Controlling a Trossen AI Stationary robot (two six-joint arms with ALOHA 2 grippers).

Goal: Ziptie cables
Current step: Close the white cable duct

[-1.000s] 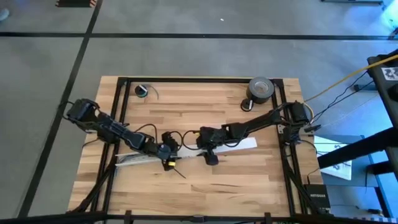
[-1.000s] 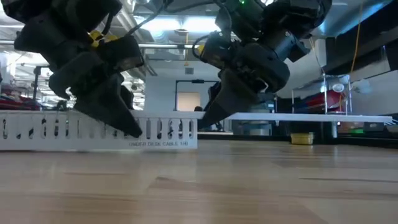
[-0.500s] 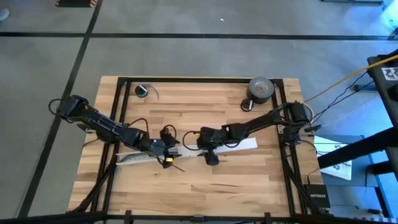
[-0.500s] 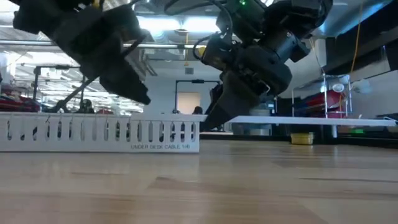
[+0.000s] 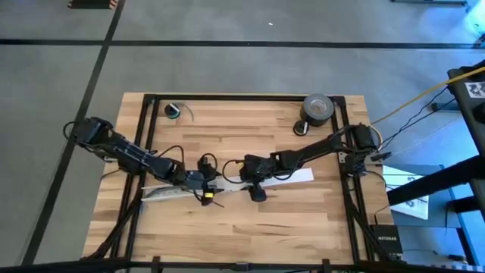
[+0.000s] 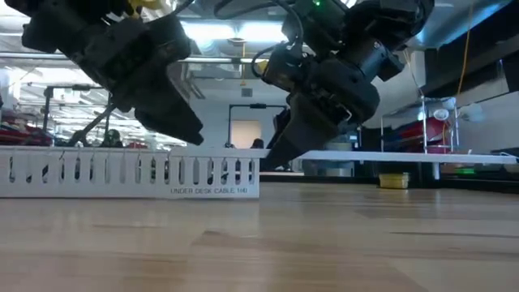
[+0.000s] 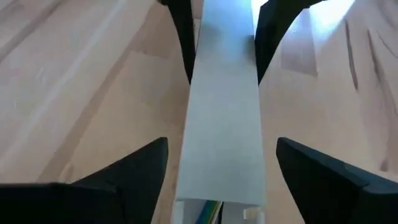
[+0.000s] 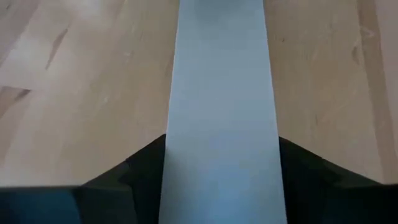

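A white slotted tray (image 6: pixel 130 174) lies on the table's left half. A flat white strip (image 5: pixel 295 176) runs from it toward the right. In the left wrist view, thin greenish cables (image 7: pixel 210 213) show in the tray under the strip's end. A thin black sliver (image 5: pixel 216 203), perhaps the ziptie, pokes out beside my left gripper. My left gripper (image 7: pixel 221 142) hangs open above the tray (image 6: pixel 190 134), one finger on each side of the strip and apart from it. My right gripper (image 8: pixel 221 140) is shut on the strip near the table's middle (image 5: pixel 255 186). My right gripper pinches the white strip across its width, one finger on each long edge (image 8: pixel 166 163). The fingers slant down from above and from the table's right (image 6: pixel 276 154). The strip (image 6: pixel 405 152) runs level, clear of the table, toward the right edge.
A roll of grey tape (image 5: pixel 318 108) stands at the far right and a small black ring (image 5: pixel 173 111) at the far left. The near half of the wooden table (image 5: pixel 250 235) is bare wood. Black frame rails (image 5: pixel 148 144) run along the table's sides.
My left gripper has risen off the slotted tray, then sunk back a little, staying over the tray's right end. My right gripper and the white strip have kept still.
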